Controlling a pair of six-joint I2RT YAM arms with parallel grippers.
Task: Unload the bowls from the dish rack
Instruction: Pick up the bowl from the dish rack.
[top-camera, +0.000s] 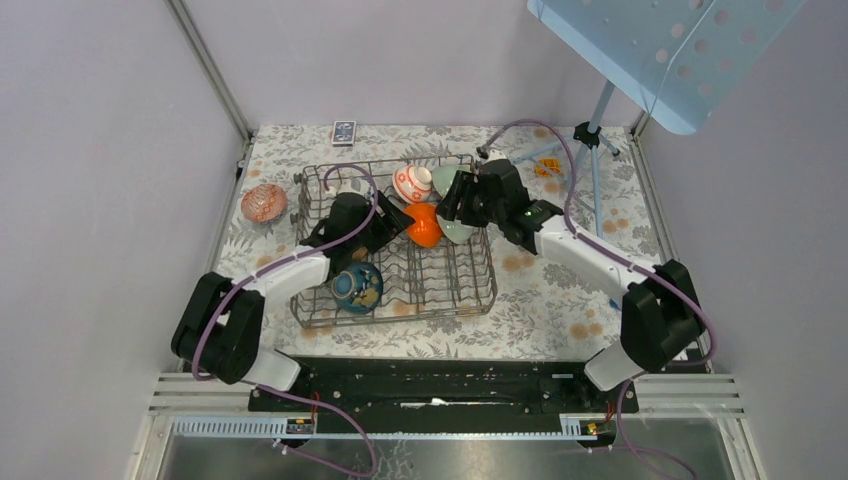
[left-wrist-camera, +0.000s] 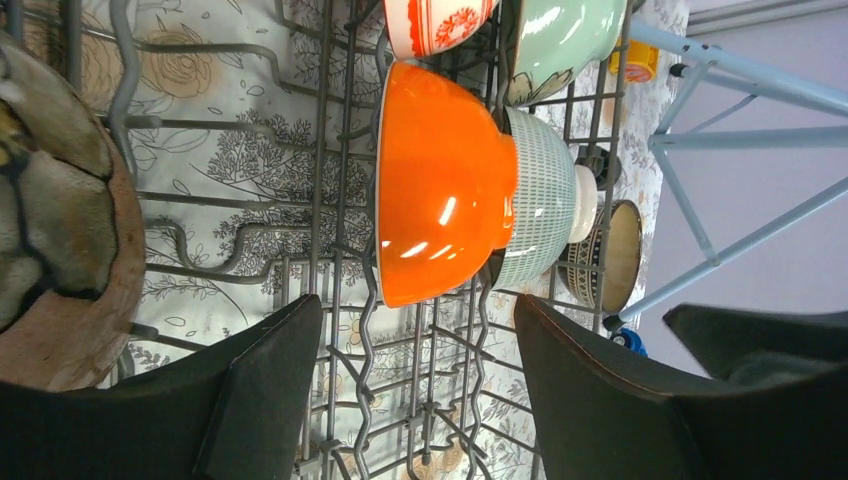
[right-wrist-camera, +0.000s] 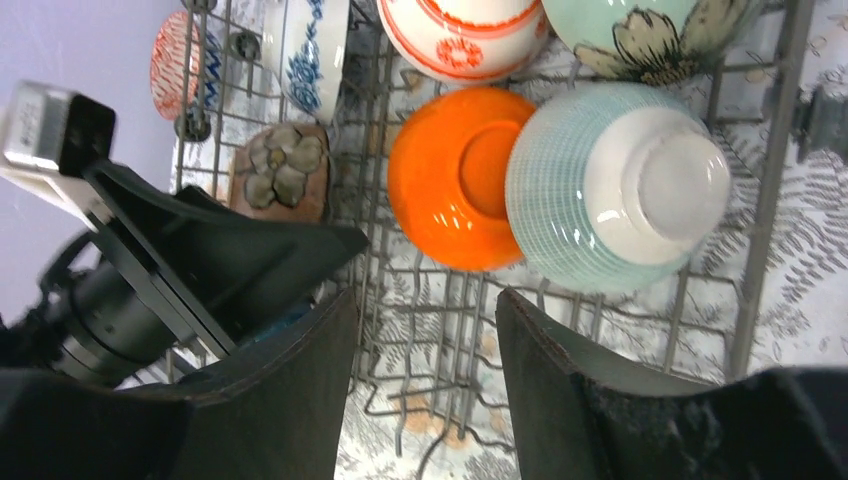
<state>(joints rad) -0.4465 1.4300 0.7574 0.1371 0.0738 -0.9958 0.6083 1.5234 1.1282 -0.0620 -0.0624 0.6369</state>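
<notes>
The grey wire dish rack (top-camera: 482, 296) holds several bowls. An orange bowl (top-camera: 424, 226) lies on its side against a pale striped bowl (top-camera: 459, 232). Behind them are a white-and-red bowl (top-camera: 412, 183) and a mint bowl (top-camera: 444, 177). A blue bowl (top-camera: 357, 286) sits at the rack's near left. My left gripper (left-wrist-camera: 418, 305) is open just short of the orange bowl (left-wrist-camera: 440, 185), with only rack wires between its fingers. My right gripper (right-wrist-camera: 425, 300) is open above the rack floor, close to the orange bowl (right-wrist-camera: 455, 175) and striped bowl (right-wrist-camera: 620, 185), touching neither.
A red patterned bowl (top-camera: 264, 203) sits on the floral tablecloth left of the rack. A deck of cards (top-camera: 343, 131) lies at the back edge. A tripod (top-camera: 590, 140) with a blue perforated panel (top-camera: 660, 50) stands at the back right. The two grippers are close together over the rack.
</notes>
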